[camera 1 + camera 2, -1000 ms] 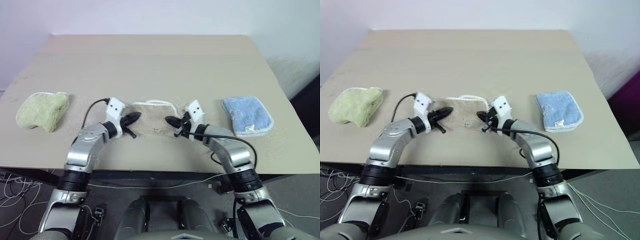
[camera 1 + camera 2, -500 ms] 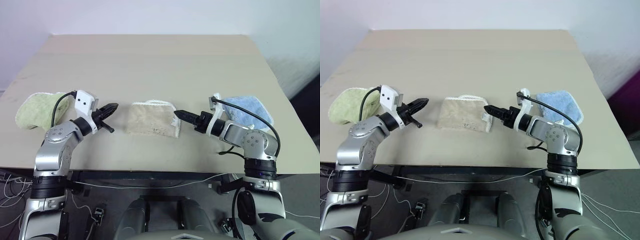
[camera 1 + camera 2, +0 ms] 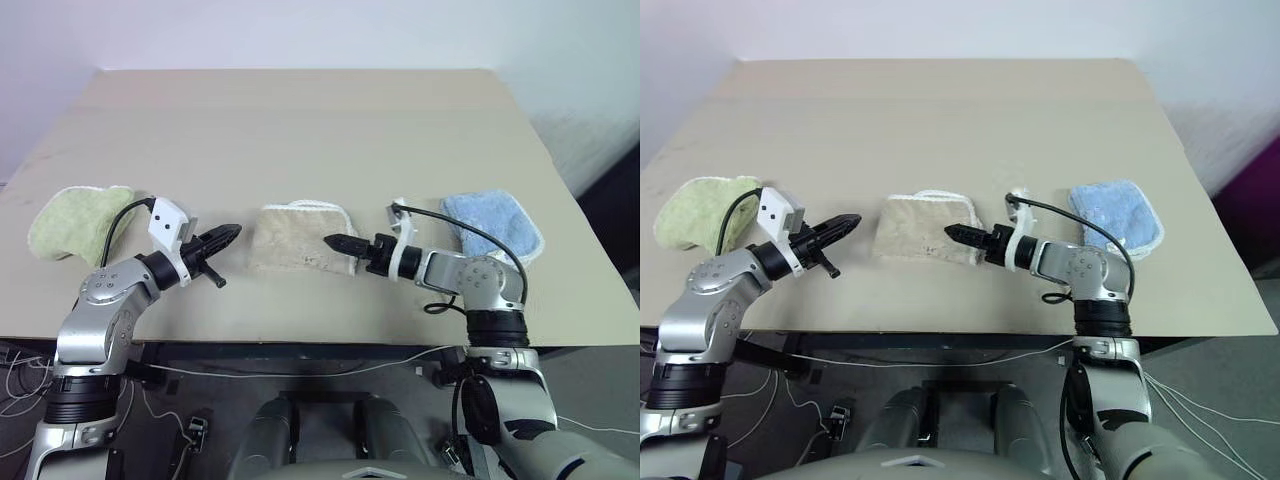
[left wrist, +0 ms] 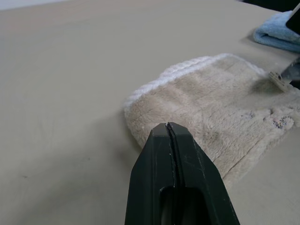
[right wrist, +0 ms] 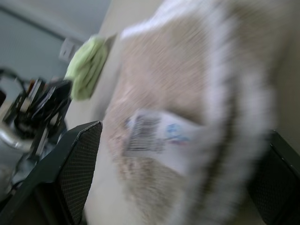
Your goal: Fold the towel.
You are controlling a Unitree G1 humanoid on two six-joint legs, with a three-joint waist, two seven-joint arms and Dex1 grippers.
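We find the towel point(image 3: 300, 239) folded compact at mid-tabletop point(image 3: 300, 120), left tool point(image 3: 226, 236) closed and empty just beside it, right tool point(image 3: 335, 243) spread wide over its near corner, apparently to tidy it.

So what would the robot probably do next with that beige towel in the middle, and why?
Probably close the right gripper on the towel's right edge. Its fingers stand wide apart with the towel's edge and white tag between them, so it seems set to grasp. The left gripper is shut and off the towel, so it looks unlikely to act first.
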